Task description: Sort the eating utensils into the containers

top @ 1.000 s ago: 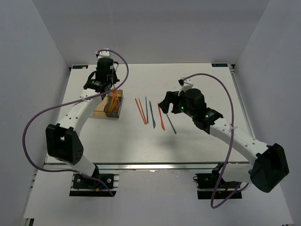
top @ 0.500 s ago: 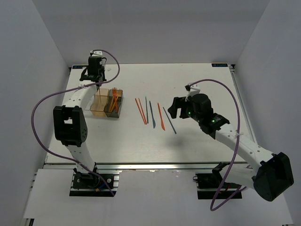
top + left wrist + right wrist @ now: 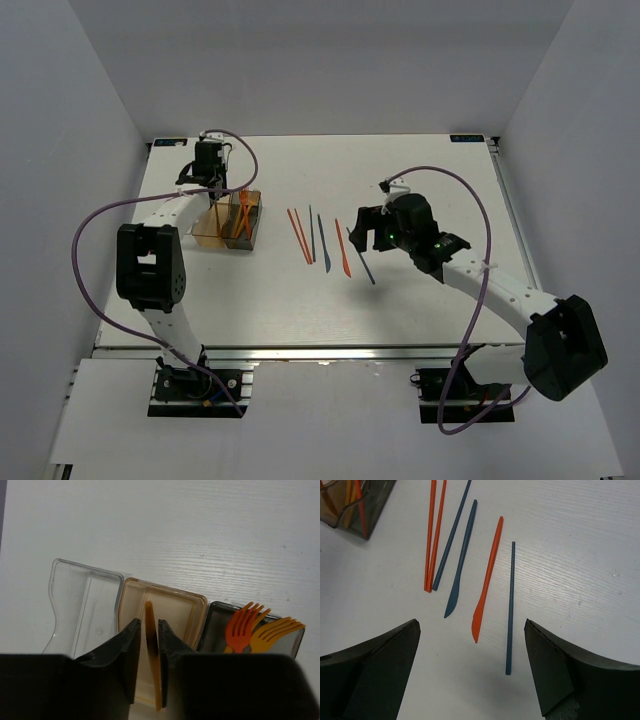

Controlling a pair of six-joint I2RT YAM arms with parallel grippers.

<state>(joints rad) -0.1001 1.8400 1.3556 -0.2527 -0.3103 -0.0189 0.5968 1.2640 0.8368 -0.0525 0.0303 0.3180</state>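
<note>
The right gripper [image 3: 471, 625] is hanging nearest me, fingers spread wide and gripping nothing, well above the table [image 3: 420, 160]. Its wrist camera is sorting out what the overhead view is blurring into thin lines: six loose utensils lying side by side, all running roughly near to far. Below the open jaws are a dark stick [image 3: 510, 607], then an orange knife [image 3: 487, 577] and a dark blue knife [image 3: 461, 562], both with blades pointing toward the near edge. Beyond those come a second dark stick [image 3: 451, 537] and two red sticks [image 3: 432, 535] touching each other.

Farther back on the left, the three bins are sitting in a row. Only the left wrist view is separating them: clear bin [image 3: 82, 615], tan bin [image 3: 175, 605], dark grey bin [image 3: 212, 625]. Two forks [image 3: 242, 627] are leaning in the grey one, tines up. The left gripper [image 3: 148, 625] is poised over the tan bin, fingers almost together and letting go of a flat orange piece [image 3: 151, 650]. It is running lengthwise along the fingers, its free end over the tan bin's inside. I cannot tell whether it is touching the floor.
</note>
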